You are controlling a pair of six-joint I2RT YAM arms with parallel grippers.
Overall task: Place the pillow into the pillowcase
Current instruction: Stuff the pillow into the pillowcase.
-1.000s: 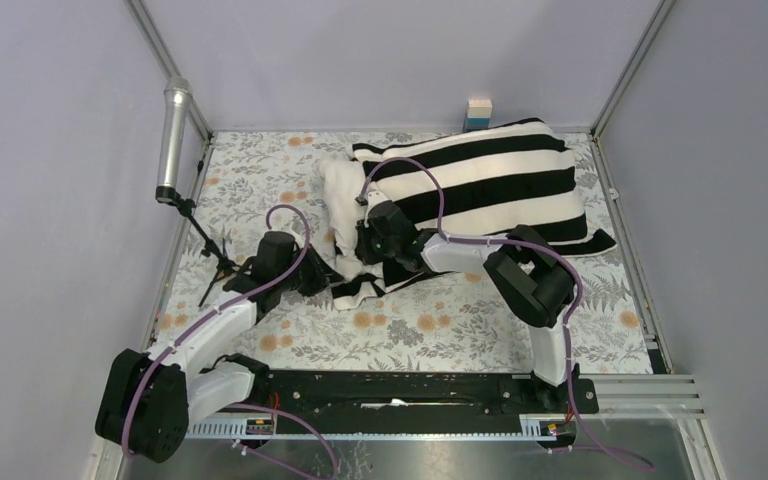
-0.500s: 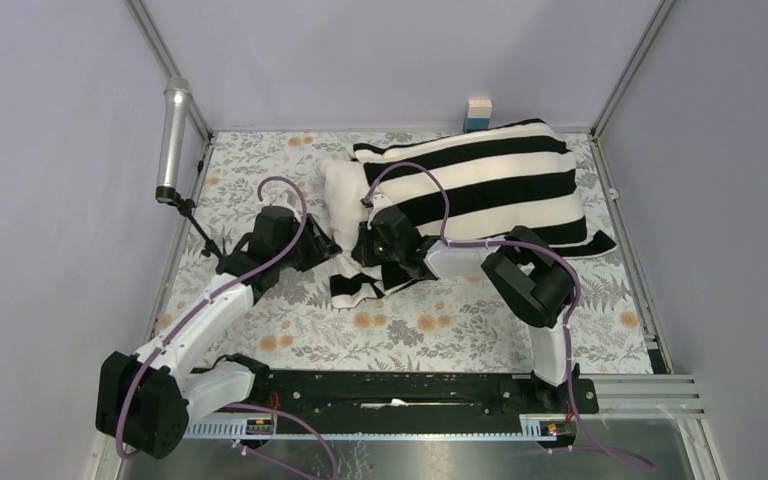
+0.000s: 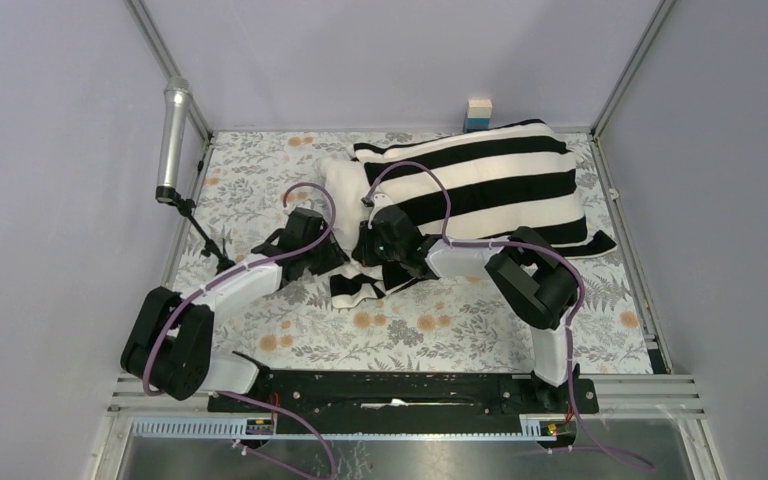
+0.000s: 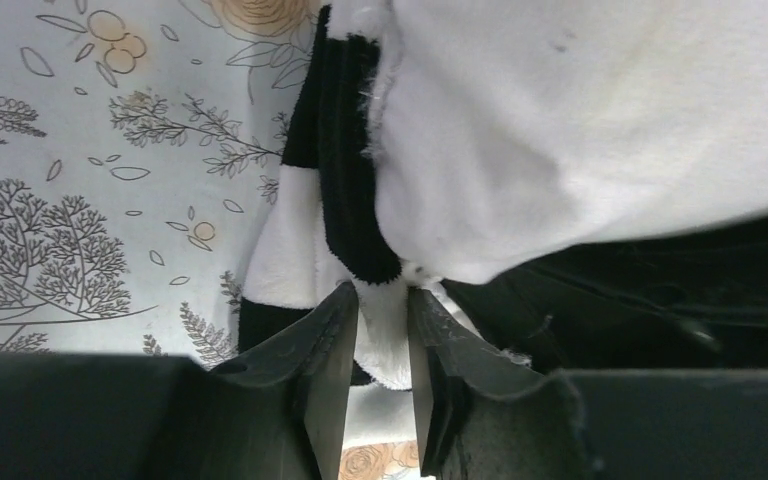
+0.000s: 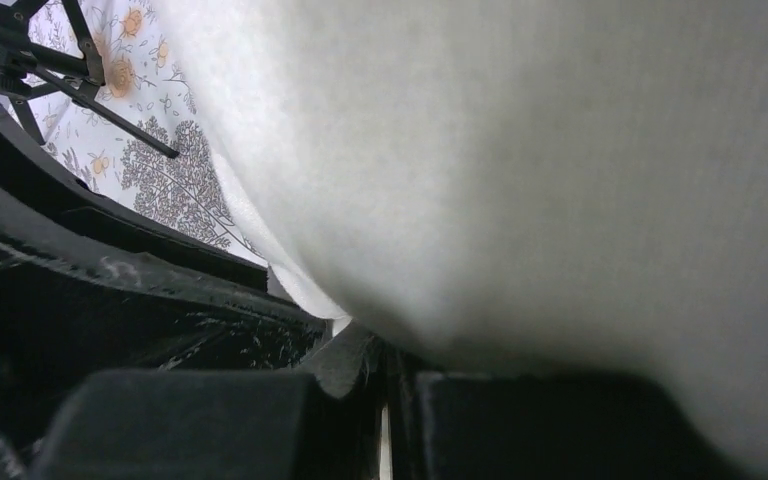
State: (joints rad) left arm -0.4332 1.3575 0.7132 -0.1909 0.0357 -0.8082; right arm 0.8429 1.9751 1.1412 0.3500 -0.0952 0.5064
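The black-and-white striped pillowcase [image 3: 480, 185] lies across the back right of the table. The off-white pillow [image 3: 338, 190] bulges out of its left opening. My left gripper [image 3: 330, 258] is at the loose striped flap in front of that opening. In the left wrist view its jaws [image 4: 380, 295] are closing on a fold of the pillowcase [image 4: 345, 170] hem, under the pillow [image 4: 580, 130]. My right gripper [image 3: 368, 250] sits just to the right, against the opening. In the right wrist view it [image 5: 385, 350] is shut beneath the pillow [image 5: 520, 150]. Whether it holds cloth is hidden.
A microphone [image 3: 173, 130] on a black tripod [image 3: 210, 260] stands at the left edge, close to my left arm. A small blue-and-white block [image 3: 478, 113] sits at the back wall. The floral table covering [image 3: 430, 320] spreads in front. Frame posts bound both sides.
My left arm shifted slightly toward the back at the striped flap, opened, and is closing on its hem. The right gripper stayed at the opening. The flap shifted slightly.
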